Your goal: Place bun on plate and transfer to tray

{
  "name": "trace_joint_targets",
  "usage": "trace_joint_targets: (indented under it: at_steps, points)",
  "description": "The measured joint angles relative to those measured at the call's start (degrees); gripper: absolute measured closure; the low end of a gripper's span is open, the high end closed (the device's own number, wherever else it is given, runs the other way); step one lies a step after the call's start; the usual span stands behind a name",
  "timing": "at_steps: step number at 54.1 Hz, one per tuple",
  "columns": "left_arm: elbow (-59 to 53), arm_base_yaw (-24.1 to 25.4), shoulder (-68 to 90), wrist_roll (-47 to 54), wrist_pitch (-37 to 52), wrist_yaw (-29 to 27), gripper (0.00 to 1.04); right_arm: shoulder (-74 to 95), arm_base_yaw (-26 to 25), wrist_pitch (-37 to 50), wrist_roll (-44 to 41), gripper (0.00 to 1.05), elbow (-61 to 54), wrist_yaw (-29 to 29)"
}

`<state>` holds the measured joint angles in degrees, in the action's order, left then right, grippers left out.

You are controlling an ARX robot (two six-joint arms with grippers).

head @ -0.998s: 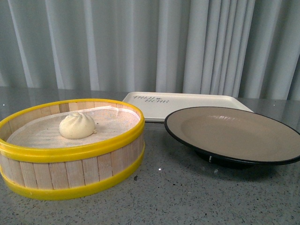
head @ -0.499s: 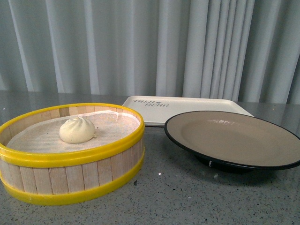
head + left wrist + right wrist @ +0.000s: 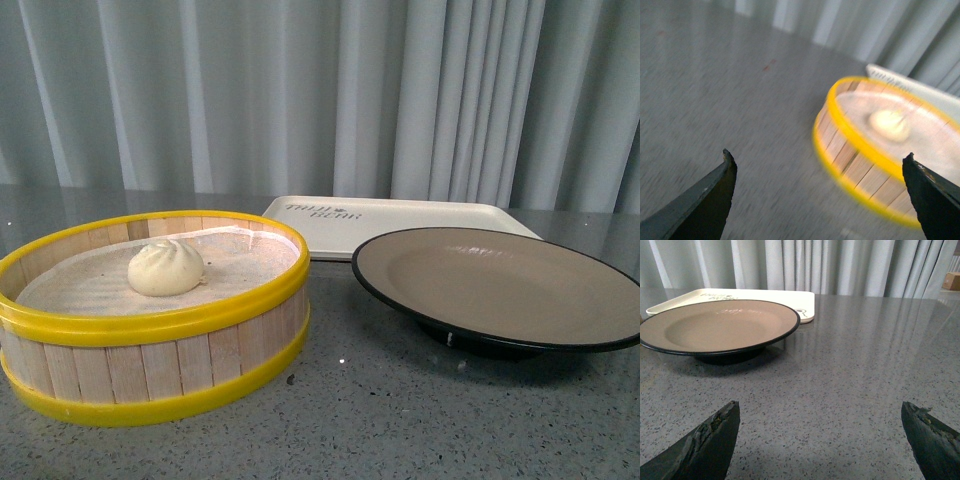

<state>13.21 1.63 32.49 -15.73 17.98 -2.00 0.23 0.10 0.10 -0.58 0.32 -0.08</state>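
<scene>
Nothing has moved: the bun point(image 3: 165, 268) still sits in the basket point(image 3: 150, 330) at left, the plate point(image 3: 500, 290) at right is bare, and the left gripper point(image 3: 817, 155) and right gripper point(image 3: 820, 404) are spread, so pickup is still to come.

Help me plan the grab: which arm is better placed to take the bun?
Left. Its open jaws face the basket holding the bun, which sits on the robot's left; the right arm's jaws face the plate.

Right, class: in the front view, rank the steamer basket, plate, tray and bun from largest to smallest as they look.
1. steamer basket: largest.
2. plate: close second, cut off at the picture's edge.
3. tray: looks smaller, but sits farther back, partly behind the plate, so unsure.
4. bun: clearly smallest.
</scene>
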Motion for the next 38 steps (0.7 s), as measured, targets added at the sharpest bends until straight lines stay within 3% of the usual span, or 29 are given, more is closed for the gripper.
trace_joint_targets:
  at_steps: [4,8,18,24,29,38]
  points:
    - [5.88,0.81,10.19,3.26,9.94,7.74,0.07,-0.02,0.00,0.00,-0.02,0.08,0.00,0.02]
    - [10.60,0.55,17.33,5.77,14.32,12.31,0.07,-0.02,0.00,0.00,0.00,0.08,0.00,0.00]
    - [21.86,-1.36,31.34,13.29,14.86,21.16,0.07,-0.02,0.00,0.00,0.00,0.08,0.00,0.00]
    - [29.59,-2.75,38.01,18.58,8.81,23.98,0.07,-0.02,0.00,0.00,-0.02,0.08,0.00,0.00]
    - [40.02,-4.00,44.89,21.49,-3.32,24.90,0.07,-0.02,0.00,0.00,-0.02,0.08,0.00,0.00]
    - [49.79,-5.22,49.90,23.06,-17.09,28.92,0.07,-0.02,0.00,0.00,-0.02,0.08,0.00,0.00]
